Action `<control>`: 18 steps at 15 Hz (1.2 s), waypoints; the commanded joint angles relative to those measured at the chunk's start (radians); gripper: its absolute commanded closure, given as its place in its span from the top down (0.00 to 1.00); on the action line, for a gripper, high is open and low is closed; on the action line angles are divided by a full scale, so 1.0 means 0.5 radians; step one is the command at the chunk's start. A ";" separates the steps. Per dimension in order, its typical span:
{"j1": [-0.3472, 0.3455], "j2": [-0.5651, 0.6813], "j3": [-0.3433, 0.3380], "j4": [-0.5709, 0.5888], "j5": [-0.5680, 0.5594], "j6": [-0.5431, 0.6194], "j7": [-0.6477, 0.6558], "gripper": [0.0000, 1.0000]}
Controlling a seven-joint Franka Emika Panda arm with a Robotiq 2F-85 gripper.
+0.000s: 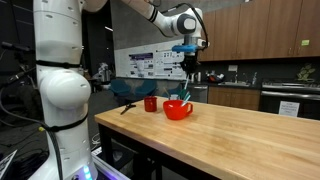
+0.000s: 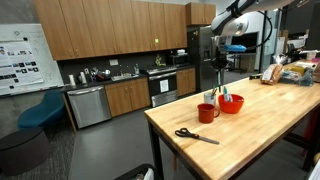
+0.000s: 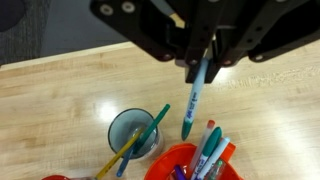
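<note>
Hanging pinched in the tool (image 1: 189, 66), a marker (image 1: 188, 83) points down above the red bowl (image 1: 178, 110) in an exterior view. In an exterior view, scissors (image 2: 195, 135) lie on the table (image 2: 265, 140), well apart. The wrist view shows a cup (image 3: 135, 130) standing just beside that bowl.

Lab-building kitchen: wood cabinets (image 2: 110, 25), dishwasher (image 2: 87, 105), oven (image 2: 160, 86) — research poster (image 2: 18, 58), butcher-block table (image 2: 250, 135).

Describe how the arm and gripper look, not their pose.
The arm is white, with thick rounded segments and dark seams at the joints. The gripper is black and angular, with a blue part just above it. No markings are legible.
</note>
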 commanded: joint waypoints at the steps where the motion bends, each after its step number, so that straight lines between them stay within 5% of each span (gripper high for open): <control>1: -0.004 -0.094 -0.003 -0.068 0.018 -0.046 -0.047 0.03; 18: -0.014 0.022 -0.025 -0.150 0.011 -0.045 -0.055 0.03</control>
